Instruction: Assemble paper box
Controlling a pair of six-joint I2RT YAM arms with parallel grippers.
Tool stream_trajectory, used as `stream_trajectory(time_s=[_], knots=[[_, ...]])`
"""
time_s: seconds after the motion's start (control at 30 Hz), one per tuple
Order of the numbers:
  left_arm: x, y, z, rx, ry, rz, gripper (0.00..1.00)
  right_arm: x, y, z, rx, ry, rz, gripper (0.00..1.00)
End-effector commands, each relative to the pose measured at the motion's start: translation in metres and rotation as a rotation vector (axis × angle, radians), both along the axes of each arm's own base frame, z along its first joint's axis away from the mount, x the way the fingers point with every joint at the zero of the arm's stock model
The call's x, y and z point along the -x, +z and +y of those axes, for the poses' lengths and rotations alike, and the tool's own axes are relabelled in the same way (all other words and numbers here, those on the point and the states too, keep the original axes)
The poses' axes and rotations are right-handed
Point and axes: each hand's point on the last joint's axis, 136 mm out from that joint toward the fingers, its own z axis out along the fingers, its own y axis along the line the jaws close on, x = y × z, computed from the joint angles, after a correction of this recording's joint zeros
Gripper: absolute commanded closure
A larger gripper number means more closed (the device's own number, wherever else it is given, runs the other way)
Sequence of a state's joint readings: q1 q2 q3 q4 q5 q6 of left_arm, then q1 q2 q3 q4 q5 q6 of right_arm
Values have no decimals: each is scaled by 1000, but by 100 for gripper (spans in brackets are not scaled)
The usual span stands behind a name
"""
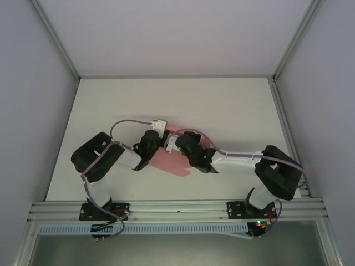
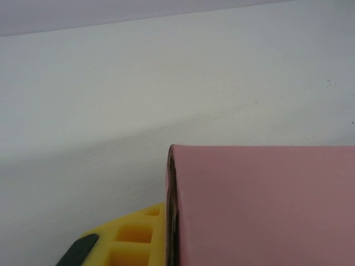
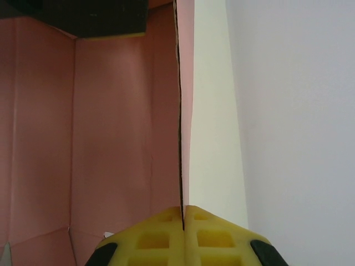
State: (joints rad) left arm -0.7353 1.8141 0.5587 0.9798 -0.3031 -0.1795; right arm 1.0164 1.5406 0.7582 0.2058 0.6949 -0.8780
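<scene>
Right hand point(image 3: 183, 219) is clamped on a paper box point(image 1: 172, 160) wall, holding it upright for folding. Left hand point(image 1: 157, 145) braces a panel; its closure cannot be told.

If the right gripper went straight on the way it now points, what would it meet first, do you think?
The paper box: the right gripper is shut on a pink panel that runs straight ahead between its fingers. Beyond, up and left, sits a dark shape; depth is unclear.

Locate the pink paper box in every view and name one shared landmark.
Top external: paper box lies mid-table between the arms.
Left wrist: paper box at lower right.
Right wrist: paper box on the left, edge pinched by right claw.
Shared landmark: white table.
</scene>
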Motion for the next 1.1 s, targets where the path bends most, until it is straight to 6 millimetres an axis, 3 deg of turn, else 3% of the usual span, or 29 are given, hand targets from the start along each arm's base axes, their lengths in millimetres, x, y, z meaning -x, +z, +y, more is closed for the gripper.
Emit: stream_trajectory(time_s=[0.0,0.1,0.17,0.27,0.4,0.7,1.07], knots=[[4,-52,47,-132,120,123,70,7,-10,-20,61,-45,45,100],[11,-56,32,-113,29,153,56,6,-10,-21,60,-51,43,100],[15,-59,27,-105,-5,165,53,6,-10,-20,59,-50,43,100],[13,-61,27,-109,6,174,56,7,-10,-20,54,-46,47,100],[5,-52,27,-90,57,164,68,8,-14,-21,65,-44,63,100],[-4,-20,17,-25,81,141,58,12,-23,-22,89,-37,91,100],[2,6,7,8,19,140,58,11,-26,-23,90,-49,84,100]])
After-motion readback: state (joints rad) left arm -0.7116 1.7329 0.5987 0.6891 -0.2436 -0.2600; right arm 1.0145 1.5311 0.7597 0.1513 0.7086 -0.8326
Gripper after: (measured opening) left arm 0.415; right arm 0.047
